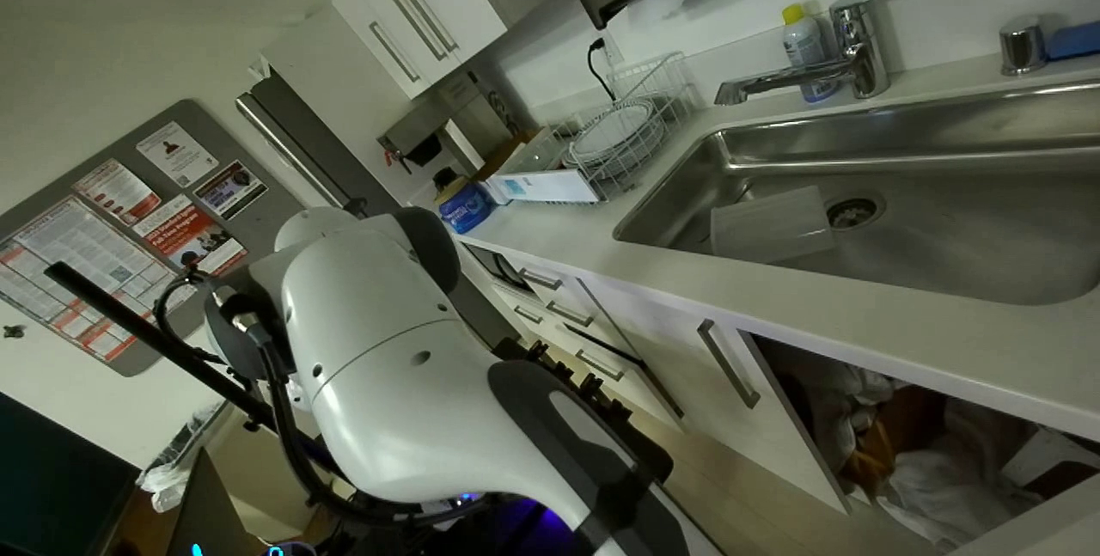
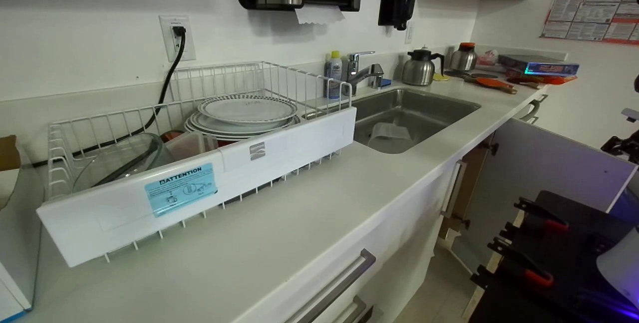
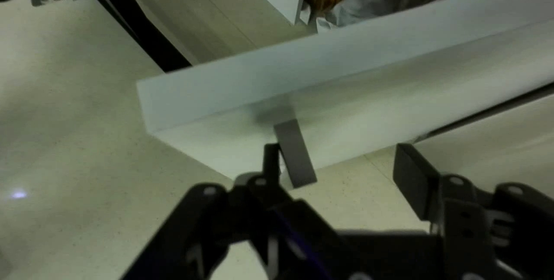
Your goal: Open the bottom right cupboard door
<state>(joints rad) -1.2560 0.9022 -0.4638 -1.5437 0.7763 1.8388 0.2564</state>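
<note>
The bottom right cupboard door (image 3: 346, 94) stands swung open in the wrist view, seen from above along its top edge. Its open panel (image 2: 544, 178) also shows from the inner side in an exterior view, and a corner of it (image 1: 1044, 526) shows at the bottom right of an exterior view. Its silver bar handle (image 3: 295, 154) shows in the wrist view. My gripper (image 3: 342, 169) is open around the handle. The handle lies close beside the left finger, far from the right finger; whether it touches is unclear. The gripper is out of frame or unclear in both exterior views.
The twin door (image 1: 687, 367) with its own bar handle (image 1: 728, 364) is closed beside the opening. White bags (image 1: 937, 487) and brown items fill the cupboard. The counter (image 1: 773, 298) with the sink (image 1: 988, 229) is above. A black cart (image 2: 549, 258) with clamps stands near the door.
</note>
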